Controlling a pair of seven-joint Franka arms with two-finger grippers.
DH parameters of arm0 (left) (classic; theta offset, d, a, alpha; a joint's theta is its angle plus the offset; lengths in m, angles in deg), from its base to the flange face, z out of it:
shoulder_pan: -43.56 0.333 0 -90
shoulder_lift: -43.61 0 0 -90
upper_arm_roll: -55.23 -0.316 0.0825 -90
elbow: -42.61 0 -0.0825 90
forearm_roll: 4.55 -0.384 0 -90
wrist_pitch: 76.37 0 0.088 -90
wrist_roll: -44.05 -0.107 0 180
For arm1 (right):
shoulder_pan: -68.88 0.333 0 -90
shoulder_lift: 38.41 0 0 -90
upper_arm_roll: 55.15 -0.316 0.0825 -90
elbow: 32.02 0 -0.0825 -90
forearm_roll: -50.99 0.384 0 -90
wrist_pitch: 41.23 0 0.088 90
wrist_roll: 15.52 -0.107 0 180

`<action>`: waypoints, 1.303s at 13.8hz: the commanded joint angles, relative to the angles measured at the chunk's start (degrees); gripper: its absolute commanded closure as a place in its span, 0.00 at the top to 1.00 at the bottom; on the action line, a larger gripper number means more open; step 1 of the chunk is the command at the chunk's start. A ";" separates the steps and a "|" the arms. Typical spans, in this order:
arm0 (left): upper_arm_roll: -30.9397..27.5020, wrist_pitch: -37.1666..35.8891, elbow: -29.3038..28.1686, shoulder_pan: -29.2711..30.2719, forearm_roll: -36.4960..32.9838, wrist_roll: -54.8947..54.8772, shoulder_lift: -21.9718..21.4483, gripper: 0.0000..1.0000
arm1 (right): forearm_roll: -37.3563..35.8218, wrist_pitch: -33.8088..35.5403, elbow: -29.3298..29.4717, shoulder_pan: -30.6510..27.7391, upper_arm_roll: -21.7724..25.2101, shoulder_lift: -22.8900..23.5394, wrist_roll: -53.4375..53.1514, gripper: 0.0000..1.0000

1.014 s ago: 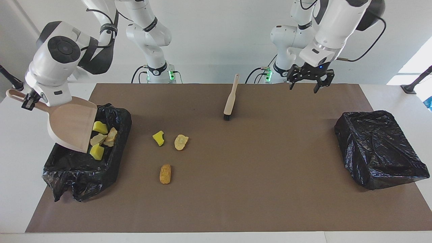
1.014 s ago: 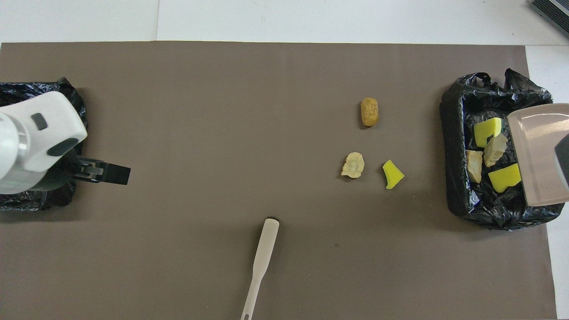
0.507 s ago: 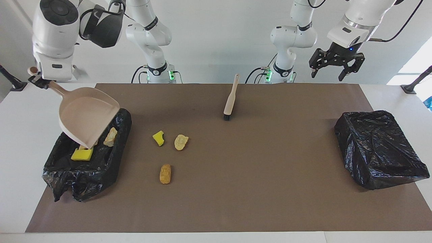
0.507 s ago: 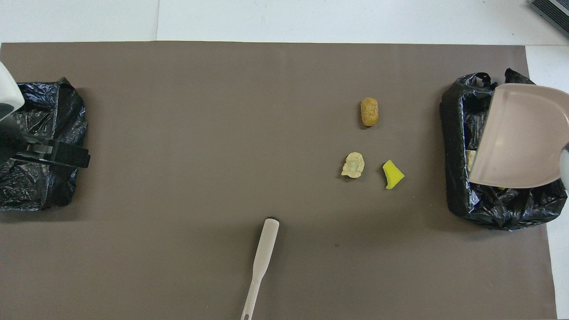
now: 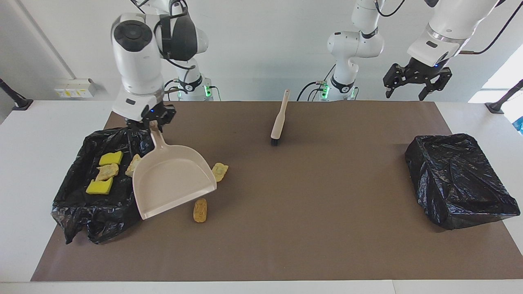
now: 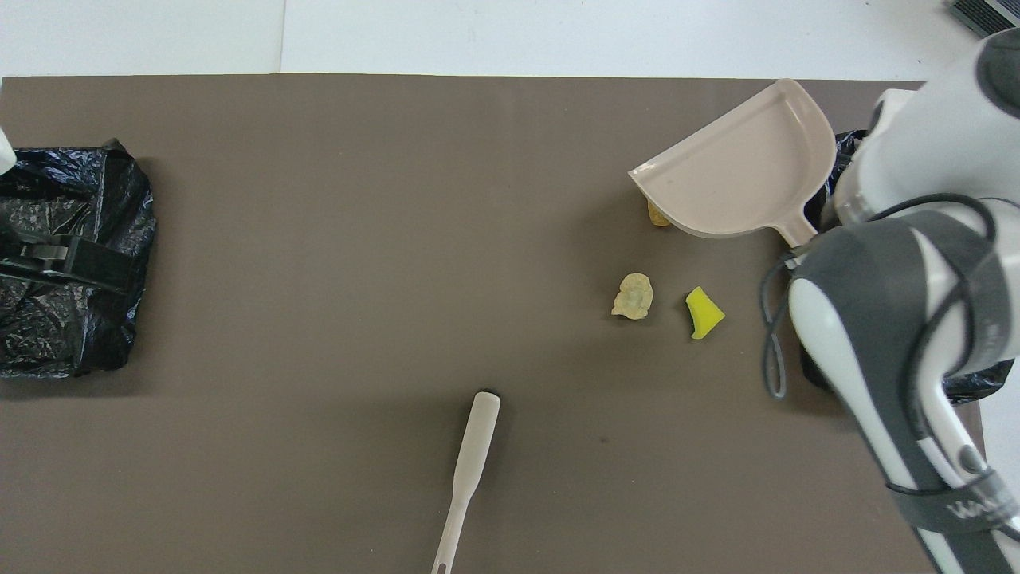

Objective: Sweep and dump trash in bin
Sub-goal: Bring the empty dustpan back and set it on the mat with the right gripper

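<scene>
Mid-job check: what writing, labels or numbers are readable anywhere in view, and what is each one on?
"WA": white lettering on the grey strap around the right arm; the letters after it cannot be read.
Wall plate: marks too small to read.
Dustpan, brush, bin bags: no writing visible.

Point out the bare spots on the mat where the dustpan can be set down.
Bare mat lies between the brush and the closed black bag, and along the edge farthest from the robots. It is crowded beside the open bin, where the dustpan hangs over the loose trash pieces.
</scene>
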 commanded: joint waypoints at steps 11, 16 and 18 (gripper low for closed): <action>0.73 5.29 -2.87 2.31 -1.38 -1.84 -1.47 1.00 | 11.75 -27.75 8.27 20.99 -0.28 22.95 -40.30 0.00; 0.73 4.59 -3.13 2.92 -1.29 -1.14 -1.73 1.00 | 13.68 -30.83 8.00 23.55 -0.36 24.54 -44.25 0.00; 0.73 5.29 -3.30 2.92 -1.29 -1.49 -1.73 1.00 | 13.69 -33.12 7.74 25.57 -0.36 26.30 -46.44 0.00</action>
